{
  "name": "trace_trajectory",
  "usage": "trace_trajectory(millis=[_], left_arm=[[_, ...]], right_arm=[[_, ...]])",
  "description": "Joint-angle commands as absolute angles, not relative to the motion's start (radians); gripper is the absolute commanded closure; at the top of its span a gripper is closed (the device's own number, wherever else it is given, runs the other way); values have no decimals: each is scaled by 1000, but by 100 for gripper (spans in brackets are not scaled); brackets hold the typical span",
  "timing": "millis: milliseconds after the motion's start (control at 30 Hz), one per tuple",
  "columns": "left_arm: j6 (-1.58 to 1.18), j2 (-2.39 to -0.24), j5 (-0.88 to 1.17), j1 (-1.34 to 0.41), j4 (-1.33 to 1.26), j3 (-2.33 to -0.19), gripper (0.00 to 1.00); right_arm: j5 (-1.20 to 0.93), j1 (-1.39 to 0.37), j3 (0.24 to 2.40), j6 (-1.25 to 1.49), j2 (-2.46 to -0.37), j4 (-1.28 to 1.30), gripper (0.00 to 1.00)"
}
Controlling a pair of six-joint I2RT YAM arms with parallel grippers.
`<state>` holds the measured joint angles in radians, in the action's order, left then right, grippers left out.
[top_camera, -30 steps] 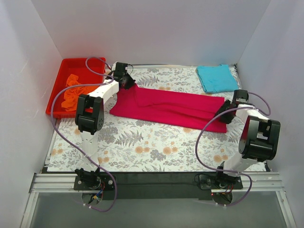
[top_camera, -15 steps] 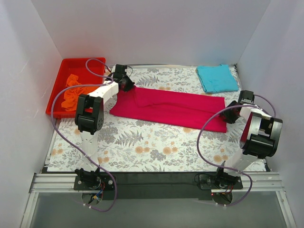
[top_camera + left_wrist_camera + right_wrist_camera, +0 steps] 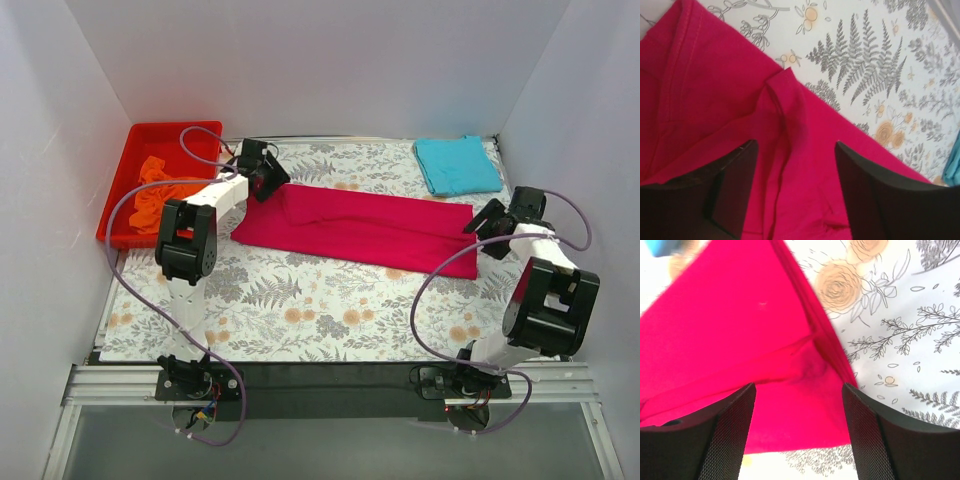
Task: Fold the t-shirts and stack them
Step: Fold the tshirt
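White walls close in three sides of a table [image 3: 300, 310] covered in a fern-and-flower print.

Crimson-pink t-shirt [image 3: 370, 225]: largest item. It lies flat as a long folded band across the middle of the table, running from near the far-left corner down toward the right edge. A raised crease shows at its left end in the left wrist view.

Red bin [image 3: 165, 133]: sits on the table's far-left corner.

Turquoise t-shirt [image 3: 457, 165]: folded into a neat rectangle at the far-right corner, apart from the crimson band.

Orange t-shirt [image 3: 155, 190]: crumpled inside the red bin, unfolded.

Left gripper [image 3: 795, 145]: over the left end of the crimson-pink t-shirt, jaws apart, nothing clamped between them; the crease lies below the gap.

Right gripper [image 3: 799, 390]: over the right end of the same t-shirt near the right edge, jaws spread, cloth corner below and not pinched. Whether either gripper's tips touch the cloth cannot be told.
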<state>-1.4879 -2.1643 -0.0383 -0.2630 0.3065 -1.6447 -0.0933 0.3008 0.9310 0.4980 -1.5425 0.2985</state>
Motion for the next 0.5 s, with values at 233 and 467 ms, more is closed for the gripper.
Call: trace_trajectory(millis=[233, 467], left_arm=[[-1434, -1941, -21, -322, 382, -1467, 35], [-1431, -1973, -20, -359, 385, -1437, 43]], right_arm=[[-136, 262, 824, 388, -1283, 380, 35], [-195, 250, 762, 377, -1206, 382, 34]])
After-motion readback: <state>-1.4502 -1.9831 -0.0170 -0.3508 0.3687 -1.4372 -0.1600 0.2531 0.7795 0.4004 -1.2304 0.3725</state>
